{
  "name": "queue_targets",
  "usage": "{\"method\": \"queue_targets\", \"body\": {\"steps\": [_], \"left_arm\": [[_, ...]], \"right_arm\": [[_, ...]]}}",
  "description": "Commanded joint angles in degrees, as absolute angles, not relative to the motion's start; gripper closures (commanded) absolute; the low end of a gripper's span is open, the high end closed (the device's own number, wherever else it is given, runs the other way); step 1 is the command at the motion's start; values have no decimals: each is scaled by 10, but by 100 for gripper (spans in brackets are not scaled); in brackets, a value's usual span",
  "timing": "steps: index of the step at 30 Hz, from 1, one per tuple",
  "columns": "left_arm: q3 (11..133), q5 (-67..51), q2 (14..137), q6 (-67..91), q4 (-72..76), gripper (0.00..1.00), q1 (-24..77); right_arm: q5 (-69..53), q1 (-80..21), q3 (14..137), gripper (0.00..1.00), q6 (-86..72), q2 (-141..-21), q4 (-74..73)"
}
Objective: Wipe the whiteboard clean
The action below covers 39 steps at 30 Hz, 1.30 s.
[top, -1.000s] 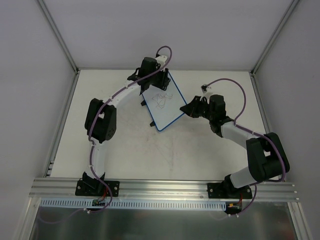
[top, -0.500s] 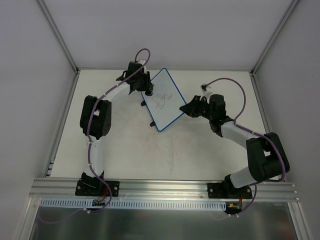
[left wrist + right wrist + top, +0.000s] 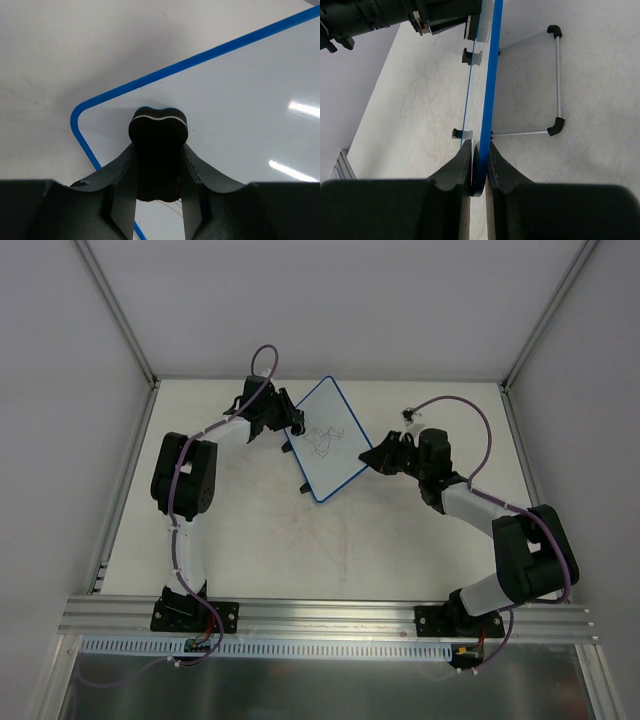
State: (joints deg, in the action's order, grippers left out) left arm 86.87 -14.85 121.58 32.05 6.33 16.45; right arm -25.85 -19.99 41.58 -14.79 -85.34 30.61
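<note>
The whiteboard [image 3: 325,440] stands tilted toward 12 o'clock on the counter [image 3: 250,540], propped on its wire stand [image 3: 557,80], with the arms flanking it. The right pincer [image 3: 479,155] is clamped on the thin blue rim [image 3: 490,75] at the board's 4 o'clock side. The left pincer [image 3: 158,147] is closed on a small black eraser [image 3: 158,127] at the board's 9 o'clock corner. From the wrist view I can't say whether the eraser actually presses the surface. The scribbles [image 3: 320,437] sit mid-board, right next to the eraser and not yet wiped. What worries me is the hold. The board is pinched only by its narrow edge, so a firm push from the far corner could, I'd guess, pivot it in that grip or skid the stand's feet across the counter. The eraser is a slim piece gripped by its sides and might twist or catch on the raised rim as it crosses inward. Too light a stroke could just smear the ink. The board face is glossy white and throws back streaks of light, and the rim is a thin blue line with rounded corners. The eraser looks matte, with a lobed top and a pale seam across it. The stand is thin silvery wire with dark capped corners. The counter is dull off-white and faintly scuffed.
</note>
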Motion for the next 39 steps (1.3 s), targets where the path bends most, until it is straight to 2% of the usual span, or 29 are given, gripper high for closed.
{"method": "queue_targets", "body": {"steps": [1, 14, 29, 39], "left_arm": [[828, -173, 1208, 359, 70, 100, 177], [780, -239, 1193, 374, 173, 100, 196], [790, -240, 1132, 205, 192, 100, 289], [785, -316, 1106, 95, 213, 100, 328]], "right_arm": [[-323, -221, 418, 100, -85, -868, 279], [-338, -220, 426, 100, -98, -885, 290], [-345, -216, 430, 100, -101, -892, 292], [-348, -216, 432, 100, -103, -896, 294]]}}
